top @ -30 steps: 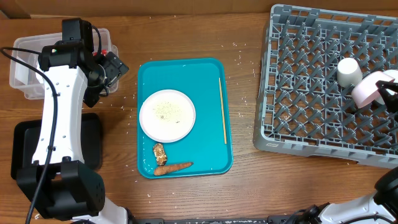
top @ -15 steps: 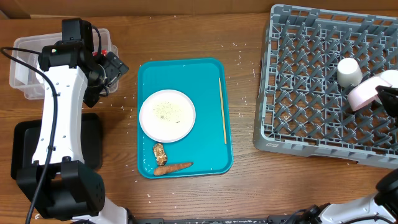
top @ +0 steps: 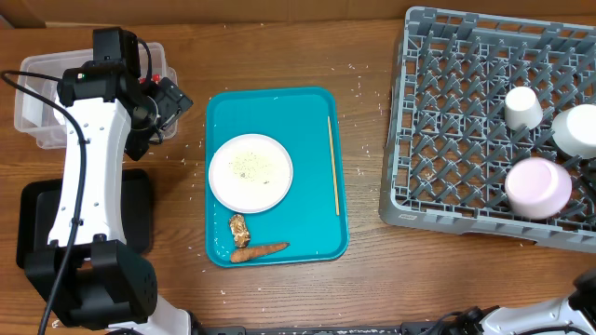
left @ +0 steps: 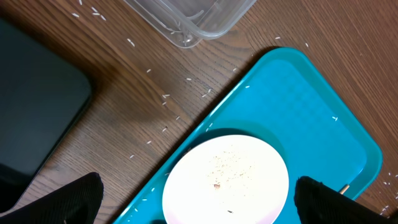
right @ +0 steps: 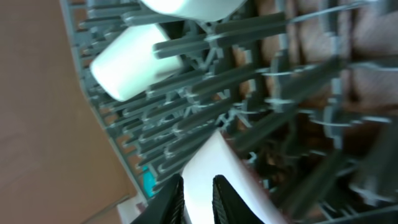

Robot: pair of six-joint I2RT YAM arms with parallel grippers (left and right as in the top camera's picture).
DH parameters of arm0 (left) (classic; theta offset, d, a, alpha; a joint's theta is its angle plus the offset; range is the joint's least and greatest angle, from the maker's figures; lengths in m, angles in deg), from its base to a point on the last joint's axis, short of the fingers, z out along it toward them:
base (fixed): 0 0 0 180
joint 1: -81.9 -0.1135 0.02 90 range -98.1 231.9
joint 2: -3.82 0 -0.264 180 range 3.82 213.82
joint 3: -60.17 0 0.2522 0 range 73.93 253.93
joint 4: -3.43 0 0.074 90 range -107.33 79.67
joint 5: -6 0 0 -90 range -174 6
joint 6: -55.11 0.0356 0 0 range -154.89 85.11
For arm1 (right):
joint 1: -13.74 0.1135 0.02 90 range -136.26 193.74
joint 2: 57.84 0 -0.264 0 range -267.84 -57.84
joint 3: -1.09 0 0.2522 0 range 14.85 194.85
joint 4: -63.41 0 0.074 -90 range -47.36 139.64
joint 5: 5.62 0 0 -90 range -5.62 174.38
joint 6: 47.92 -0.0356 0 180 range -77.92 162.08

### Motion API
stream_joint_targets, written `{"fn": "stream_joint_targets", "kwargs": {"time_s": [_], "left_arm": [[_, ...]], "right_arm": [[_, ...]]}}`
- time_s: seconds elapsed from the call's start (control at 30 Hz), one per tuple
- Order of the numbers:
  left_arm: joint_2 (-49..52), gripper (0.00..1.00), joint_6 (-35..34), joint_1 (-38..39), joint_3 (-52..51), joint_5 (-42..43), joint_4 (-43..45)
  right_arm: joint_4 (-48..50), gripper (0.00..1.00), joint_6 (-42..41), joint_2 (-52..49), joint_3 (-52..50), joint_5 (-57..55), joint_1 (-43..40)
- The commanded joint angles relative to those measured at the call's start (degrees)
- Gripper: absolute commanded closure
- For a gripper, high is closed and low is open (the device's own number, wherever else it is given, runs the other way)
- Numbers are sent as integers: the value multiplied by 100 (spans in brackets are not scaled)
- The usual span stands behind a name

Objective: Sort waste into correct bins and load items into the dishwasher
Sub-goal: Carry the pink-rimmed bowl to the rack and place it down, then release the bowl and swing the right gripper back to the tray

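While pink bowl [top: 537, 186] sits in rack [top: 447, 112], left pincer [left: 199, 194] open, empty, right pincer [right: 194, 190] opening.

Right wrist view blurred; we're opening the right gripper [right: 195, 194]. White bowl [top: 579, 128] cropped by overhead's right edge.

The overhead view was bright and evenly lit from above, sharp edge to edge, with only thin soft shadows on the table [top: 279, 56] beneath the tray [top: 312, 223] and rack [top: 447, 140]. The left wrist view was crisp, though the left gripper [left: 199, 202] showed dark and soft-edged at the lower corners. Heavy motion blur smeared the right wrist view, streaking the rack's tines.
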Motion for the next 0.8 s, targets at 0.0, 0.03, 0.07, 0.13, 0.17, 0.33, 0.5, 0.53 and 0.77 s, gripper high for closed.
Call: {"fn": "stream_joint_targets", "kwargs": {"time_s": [0.0,0.03,0.07,0.13,0.17,0.33,0.5,0.53,0.77], "left_arm": [[-105,0,-35,44,-26,-39,-2],[-105,0,-35,44,-26,-39,-4],[-105,0,-37,44,-26,-39,-4],[-105,0,-35,44,-26,-39,-4],[-105,0,-35,42,-26,-39,-2],[-105,0,-35,44,-26,-39,-2],[-105,0,-35,44,-26,-39,-4],[-105,0,-35,44,-26,-39,-4],[-105,0,-37,42,-26,-39,-4]], "right_arm": [[-24,81,-275,219,-22,-640,-31],[-37,81,-273,313,-22,-640,-31],[-55,81,-275,435,-22,-638,-31],[-76,80,-295,704,-22,-636,-31],[-74,80,-321,879,-22,-638,-31],[-111,76,-334,1849,-22,-638,98],[-227,64,-330,2632,-22,-634,612],[-251,59,-328,2763,-22,-634,776],[-83,0,-70,3445,-22,-525,3285]]}}
